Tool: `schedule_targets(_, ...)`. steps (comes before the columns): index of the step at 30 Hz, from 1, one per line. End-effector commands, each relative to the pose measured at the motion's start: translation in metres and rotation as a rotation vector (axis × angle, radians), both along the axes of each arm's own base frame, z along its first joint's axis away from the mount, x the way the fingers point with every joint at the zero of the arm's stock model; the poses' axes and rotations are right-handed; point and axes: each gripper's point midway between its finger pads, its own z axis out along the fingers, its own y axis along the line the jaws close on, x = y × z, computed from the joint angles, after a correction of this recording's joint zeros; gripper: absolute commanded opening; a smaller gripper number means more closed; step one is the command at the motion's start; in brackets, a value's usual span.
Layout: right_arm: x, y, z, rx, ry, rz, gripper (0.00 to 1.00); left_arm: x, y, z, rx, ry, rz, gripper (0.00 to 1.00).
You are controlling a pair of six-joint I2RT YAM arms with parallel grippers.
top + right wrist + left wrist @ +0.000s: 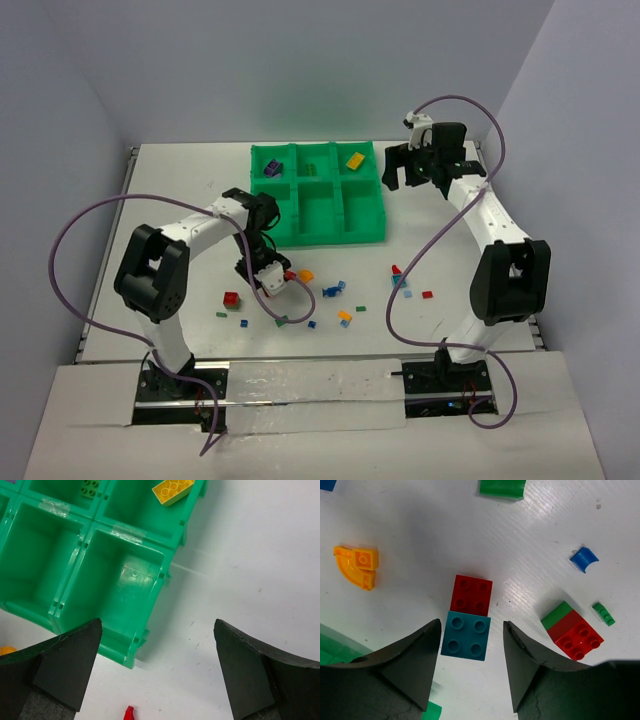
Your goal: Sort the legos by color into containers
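While the left pincer (472, 630) hangs low over the tabletop (545, 530), its two dark fingers (415, 660) stand partly apart on either side of a teal brick (466, 636). One finger is almost at the brick's edge and the other leaves a strip of white showing, so nothing is gripped. A red brick (471, 595) lies end to end with the teal one, touching it on the side away from the fingers. An orange curved piece (357, 566) lies well off to one side, and a red-and-green block (572, 630), a blue curved piece (583, 559) and a small green plate (603, 614) lie on the other. From above, these legos sit scattered just in front of the green tray (330, 235), which stands toward the far middle of the tabletop. In its far row, a purple brick (270, 168) lies in the left compartment, a green brick (90, 487) in the middle one and a yellow brick (354, 159) in the right one. The right pincer (402, 172) hovers just beside the tray's right wall with its jaws spread wide and holding nothing. Below it, a tiny red piece (129, 712) lies on the white surface.
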Motion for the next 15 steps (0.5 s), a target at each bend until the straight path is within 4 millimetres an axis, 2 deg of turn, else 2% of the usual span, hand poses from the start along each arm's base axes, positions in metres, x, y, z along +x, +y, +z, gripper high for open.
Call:
schedule_targets(1, -0.006, -0.008, 0.022, -0.011, -0.059, -0.014, 1.0, 0.01, -0.014, -0.001, -0.077, -0.063, -0.151, 0.52)
schedule_targets(8, -0.007, -0.008, 0.022, -0.008, -0.057, -0.005, 1.0, 0.015, -0.02, 0.005, -0.098, -0.067, -0.118, 0.35)
schedule_targets(10, -0.011, -0.002, 0.022, 0.006, -0.049, 0.023, 1.0, 0.019, -0.029, 0.017, -0.138, -0.065, -0.085, 0.29)
schedule_targets(13, -0.022, 0.012, 0.024, 0.055, -0.035, 0.102, 1.0, 0.033, -0.05, 0.05, -0.209, -0.048, 0.036, 0.11)
schedule_targets(15, -0.031, 0.023, 0.027, 0.092, -0.035, 0.165, 1.0, 0.038, -0.063, 0.073, -0.26, -0.02, 0.105, 0.03)
